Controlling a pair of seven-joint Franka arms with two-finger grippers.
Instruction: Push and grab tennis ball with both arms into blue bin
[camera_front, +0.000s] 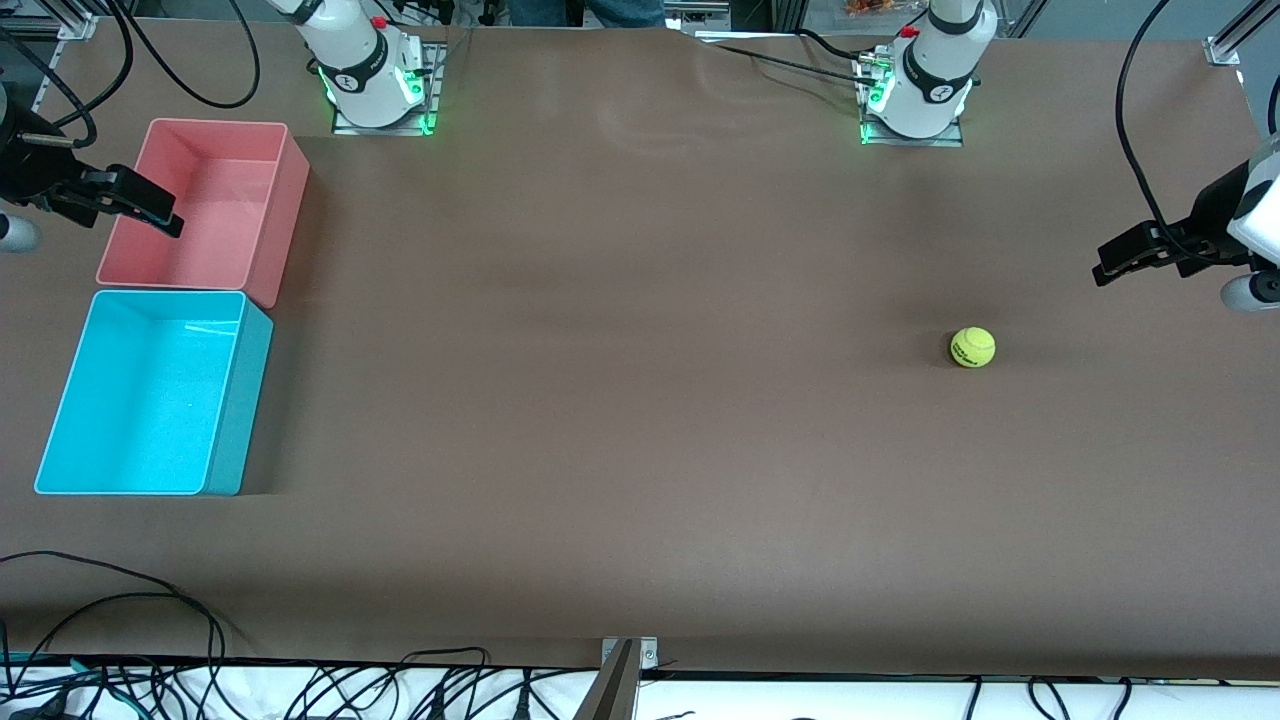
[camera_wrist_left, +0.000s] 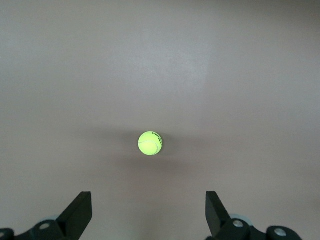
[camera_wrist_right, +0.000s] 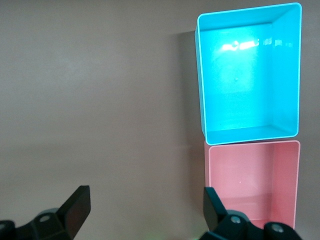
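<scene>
Clearly, the tennis ball (camera_front: 972, 347) lies on the bare brown table (camera_front: 620, 400) toward the left arm's end, and the blue bin (camera_front: 60, 440) stands at the right arm's end — so the whole table is between them. The left claw (camera_front: 1110, 262) hangs in the air over the open table near the ball, and it is much the nearer of the two; its fingers (camera_wrist_left: 80, 210) are spread wide and hold nothing. In the left wrist view the ball (camera_wrist_left: 150, 143) sits centred ahead of the gap between the fingers, apart from them, with no contact. I judge that the coming move depends on this line: the claw must come down at the ball's outer side and push it toward the bins. The right claw (camera_front: 150, 212) waits over the pink bin (camera_front: 285, 200), also released and empty, with the blue bin just beside, nearer to the front camera.
</scene>
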